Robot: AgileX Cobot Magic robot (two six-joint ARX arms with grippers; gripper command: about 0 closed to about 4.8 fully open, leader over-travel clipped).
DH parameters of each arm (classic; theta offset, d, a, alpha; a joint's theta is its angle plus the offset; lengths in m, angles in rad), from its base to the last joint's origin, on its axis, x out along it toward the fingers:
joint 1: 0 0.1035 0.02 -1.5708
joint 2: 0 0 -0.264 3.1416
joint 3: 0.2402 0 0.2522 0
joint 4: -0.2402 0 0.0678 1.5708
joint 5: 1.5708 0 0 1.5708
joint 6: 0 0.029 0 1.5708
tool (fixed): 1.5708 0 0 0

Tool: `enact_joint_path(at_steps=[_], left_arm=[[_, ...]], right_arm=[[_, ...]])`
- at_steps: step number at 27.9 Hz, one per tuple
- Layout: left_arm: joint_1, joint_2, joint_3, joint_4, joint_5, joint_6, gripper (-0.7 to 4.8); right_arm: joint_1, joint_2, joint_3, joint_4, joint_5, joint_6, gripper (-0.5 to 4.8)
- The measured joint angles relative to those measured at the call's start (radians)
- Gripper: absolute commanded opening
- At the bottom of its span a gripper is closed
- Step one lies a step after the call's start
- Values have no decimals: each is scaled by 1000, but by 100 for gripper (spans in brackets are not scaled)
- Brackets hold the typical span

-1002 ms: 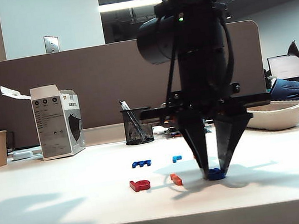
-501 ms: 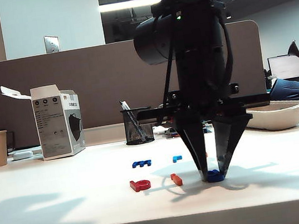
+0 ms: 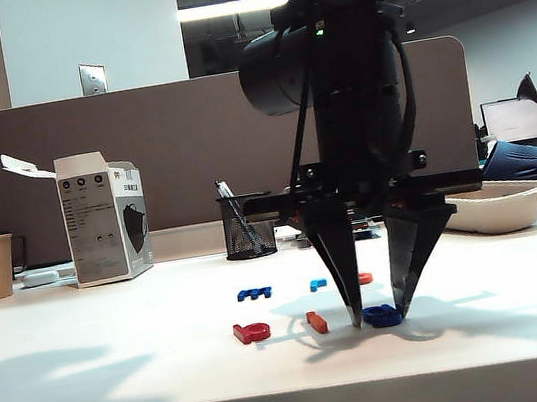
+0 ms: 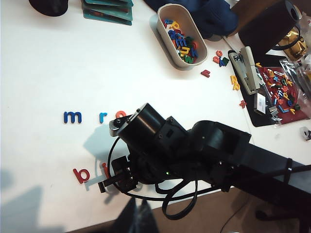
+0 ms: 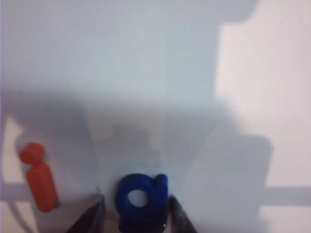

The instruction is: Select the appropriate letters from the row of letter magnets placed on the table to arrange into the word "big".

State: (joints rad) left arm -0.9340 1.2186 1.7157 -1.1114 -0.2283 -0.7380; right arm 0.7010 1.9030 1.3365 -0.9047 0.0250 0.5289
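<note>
Right gripper (image 3: 377,318) low over table (image 3: 124,384), jaws parted astride blue "g" (image 5: 141,201), released at 3 o'clock of orange "i" (image 5: 40,182). Word looks complete; next, lift clear. Left gripper unseen.

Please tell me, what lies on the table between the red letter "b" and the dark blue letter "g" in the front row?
The orange "i" lies between the red "b" and the dark blue "g"; the exterior view shows this. The right gripper straddles the "g".

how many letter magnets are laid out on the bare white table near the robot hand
6. Back row: dark blue m, light blue r, orange ring. Front row: red b, orange i, dark blue g between the right hand fingers.
</note>
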Motion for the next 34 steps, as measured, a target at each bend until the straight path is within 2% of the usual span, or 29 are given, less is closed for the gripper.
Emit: enact_joint_path(at_steps=[15,17,18,22,28,34], left_arm=[[0,0,0,0,0,0,-5],[0,0,0,0,0,0,-5],[0,0,0,0,0,0,-5],[0,0,0,0,0,0,-5],[0,0,0,0,0,0,-5],[0,0,0,0,0,0,-5]], right_arm=[[-55,-102,-1,15,1,-11,165],[-93,-157,-1,27,4,-66,122],[-109,-178,-1,29,18,-82,78],[-185,-277,-1,29,92,-157,-6],[-292,-453,-2,36,188,-275,-7],[-433,-637,-2,53,207,-371,-7]])
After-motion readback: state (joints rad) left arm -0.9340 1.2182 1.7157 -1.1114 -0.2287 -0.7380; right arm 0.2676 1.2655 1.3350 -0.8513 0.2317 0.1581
